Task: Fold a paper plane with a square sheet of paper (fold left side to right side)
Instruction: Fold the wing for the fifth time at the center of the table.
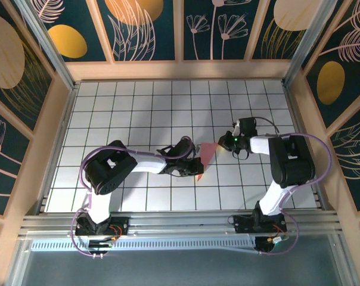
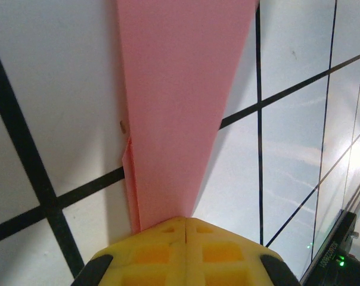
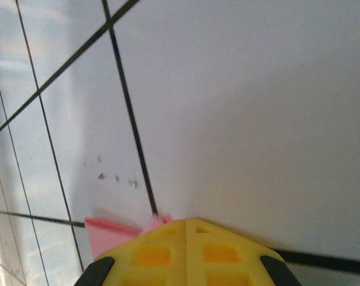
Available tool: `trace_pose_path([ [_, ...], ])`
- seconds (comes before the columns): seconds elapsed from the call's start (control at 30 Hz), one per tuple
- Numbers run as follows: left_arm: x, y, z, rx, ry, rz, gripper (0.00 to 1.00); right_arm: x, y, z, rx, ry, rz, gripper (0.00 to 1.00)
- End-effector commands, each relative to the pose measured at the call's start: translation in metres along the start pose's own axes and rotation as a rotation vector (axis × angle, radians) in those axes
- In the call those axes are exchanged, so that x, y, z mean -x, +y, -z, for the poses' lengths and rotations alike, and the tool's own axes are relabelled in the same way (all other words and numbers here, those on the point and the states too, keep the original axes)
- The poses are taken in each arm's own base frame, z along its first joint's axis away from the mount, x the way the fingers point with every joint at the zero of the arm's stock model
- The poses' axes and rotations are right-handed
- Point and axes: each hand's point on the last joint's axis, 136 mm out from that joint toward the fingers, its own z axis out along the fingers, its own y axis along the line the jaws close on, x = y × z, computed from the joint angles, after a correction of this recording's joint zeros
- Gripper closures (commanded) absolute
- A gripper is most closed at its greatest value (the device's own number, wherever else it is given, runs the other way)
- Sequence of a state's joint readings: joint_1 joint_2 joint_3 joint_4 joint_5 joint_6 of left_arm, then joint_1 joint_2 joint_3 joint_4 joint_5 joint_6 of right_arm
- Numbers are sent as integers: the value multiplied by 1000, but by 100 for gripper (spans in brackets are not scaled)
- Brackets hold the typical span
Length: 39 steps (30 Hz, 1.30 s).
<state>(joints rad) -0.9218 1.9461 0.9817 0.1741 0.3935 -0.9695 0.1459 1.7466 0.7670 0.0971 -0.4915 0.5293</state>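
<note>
The square sheet of paper point(image 1: 208, 155) lies folded on the white grid table point(image 1: 138, 107) as a narrow salmon-pink wedge, close to a paper plane's dart shape. It sits between my two grippers. My left gripper point(image 1: 198, 169) is at its near, narrow end. In the left wrist view the yellow fingers point(image 2: 156, 253) are shut, tips point(image 2: 185, 219) down on the paper's point point(image 2: 174, 107), which has layered edges on its left. My right gripper point(image 1: 223, 143) is at the far, wide end, shut point(image 3: 186, 220), with a pink corner point(image 3: 108, 235) poking out beside its tip.
Wooden side walls point(image 1: 55, 119) and a patterned back panel enclose the table. A metal rail point(image 1: 180, 223) runs along the near edge by the arm bases. A few small specks point(image 3: 117, 177) mark a tile. Part of the right arm point(image 2: 338, 256) shows at the left wrist view's corner.
</note>
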Motion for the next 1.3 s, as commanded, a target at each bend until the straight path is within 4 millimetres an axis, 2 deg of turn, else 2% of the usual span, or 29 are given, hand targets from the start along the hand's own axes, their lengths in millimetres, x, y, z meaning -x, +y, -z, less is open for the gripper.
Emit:
trace_pose_path([
  [0.0, -41, 50, -8, 153, 143, 73, 100, 24, -14, -1, -62, -61, 7, 100],
  [0.17, -40, 49, -8, 150, 141, 71, 100, 37, -16, 2, -61, -70, -3, 100],
  [0.27, -40, 48, -8, 148, 140, 70, 100, 45, -6, 14, -55, -96, 14, 100],
  [0.37, -39, 48, -8, 148, 138, 69, 100, 42, 7, 30, -33, -113, 27, 100],
  [0.43, -38, 47, -7, 148, 135, 68, 100, 31, 13, 39, -20, -109, 30, 100],
  [0.57, -38, 47, -7, 149, 135, 66, 100, -8, 26, 48, 35, -63, 16, 100],
  [0.67, -38, 46, -7, 147, 133, 64, 100, -44, 37, 45, 70, -17, 8, 100],
  [0.8, -38, 47, -7, 148, 130, 63, 100, -80, 52, 34, 110, 46, 1, 100],
  [0.97, -37, 47, -6, 151, 127, 64, 100, -104, 56, 16, 106, 100, 2, 100],
  [1.27, -37, 46, -6, 148, 125, 62, 100, -124, 38, -1, 53, 155, -23, 100],
])
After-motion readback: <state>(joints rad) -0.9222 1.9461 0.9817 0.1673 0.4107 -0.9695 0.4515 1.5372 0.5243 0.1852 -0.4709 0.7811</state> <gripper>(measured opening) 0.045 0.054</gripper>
